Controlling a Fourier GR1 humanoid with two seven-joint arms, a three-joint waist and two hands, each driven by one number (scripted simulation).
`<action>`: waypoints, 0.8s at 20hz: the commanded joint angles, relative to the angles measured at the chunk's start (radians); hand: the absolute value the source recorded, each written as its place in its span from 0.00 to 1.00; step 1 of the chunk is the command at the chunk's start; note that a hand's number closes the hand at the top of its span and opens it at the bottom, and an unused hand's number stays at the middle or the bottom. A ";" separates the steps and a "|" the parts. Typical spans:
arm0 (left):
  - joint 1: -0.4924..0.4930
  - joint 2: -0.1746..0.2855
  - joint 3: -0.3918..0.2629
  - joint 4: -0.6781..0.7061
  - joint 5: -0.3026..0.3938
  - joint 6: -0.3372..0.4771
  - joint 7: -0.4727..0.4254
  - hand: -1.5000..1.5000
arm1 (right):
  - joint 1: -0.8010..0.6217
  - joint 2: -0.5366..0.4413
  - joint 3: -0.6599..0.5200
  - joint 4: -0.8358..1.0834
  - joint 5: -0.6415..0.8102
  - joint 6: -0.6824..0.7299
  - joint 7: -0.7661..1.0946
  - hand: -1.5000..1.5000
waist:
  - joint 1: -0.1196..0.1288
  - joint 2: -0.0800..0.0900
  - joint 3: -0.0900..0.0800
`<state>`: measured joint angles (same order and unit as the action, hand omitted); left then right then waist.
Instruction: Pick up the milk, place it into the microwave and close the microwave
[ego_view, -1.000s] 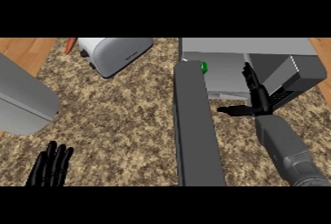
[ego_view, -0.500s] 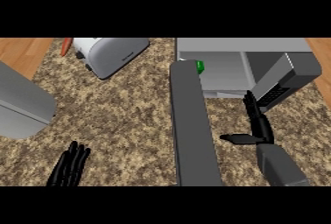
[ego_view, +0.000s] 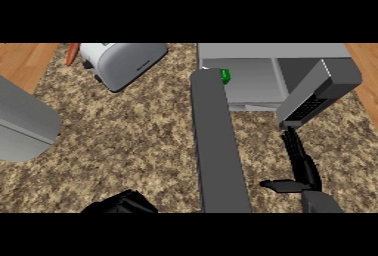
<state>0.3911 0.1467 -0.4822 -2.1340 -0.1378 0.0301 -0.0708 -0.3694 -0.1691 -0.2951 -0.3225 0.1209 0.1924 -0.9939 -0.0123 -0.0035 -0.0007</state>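
Only the milk's green part could be made out in the head view, inside the microwave (ego_view: 273, 50) just past the door's far end; the rest was hidden. The door (ego_view: 218, 150) stood wide open, reaching from the microwave's left side across the granite counter (ego_view: 133, 130) toward the lower edge. The right hand (ego_view: 303, 167) lay just right of that door, empty. Its fingers (ego_view: 295, 147) were straight and pressed together, pointing at the control panel (ego_view: 314, 97) with the tips close under it, and the thumb (ego_view: 280, 185) stuck out sideways toward the door. The left hand (ego_view: 122, 204) showed only as a dark lump at the lower edge, left of the door; whether it was open or closed could not be told.

Main risk, as I judged it: the right hand sat on the door's inner side, in the path the door would sweep, so a swing shut could trap it against the control panel. A push would have to come from the door's left face.

Count: one microwave with one door, one green part of the milk inside the microwave, just past the door's far end, one toaster (ego_view: 125, 62), one orange object (ego_view: 72, 53) beside it, one large grey rounded body (ego_view: 22, 125) at the left edge, two hands, the milk only partly in sight
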 joint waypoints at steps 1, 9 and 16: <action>-0.082 -0.048 -0.033 0.015 -0.013 0.010 0.098 1.00 | 0.114 -0.010 0.015 -0.097 -0.026 0.133 -0.108 0.00 | -0.012 -0.002 0.000; -0.245 -0.042 -0.008 0.266 0.015 -0.093 0.019 1.00 | 0.318 -0.031 0.066 -0.306 -0.074 0.193 -0.064 0.00 | -0.017 0.000 -0.001; -0.434 -0.134 -0.121 0.406 -0.018 -0.166 0.215 1.00 | 0.375 -0.091 0.068 -0.391 -0.138 0.237 -0.057 0.00 | -0.016 0.004 0.001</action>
<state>0.0397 0.0618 -0.5403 -1.8297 -0.1372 -0.1029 0.0805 -0.0389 -0.2308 -0.2271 -0.6870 0.0106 0.2917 -0.9534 -0.0255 -0.0019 -0.0005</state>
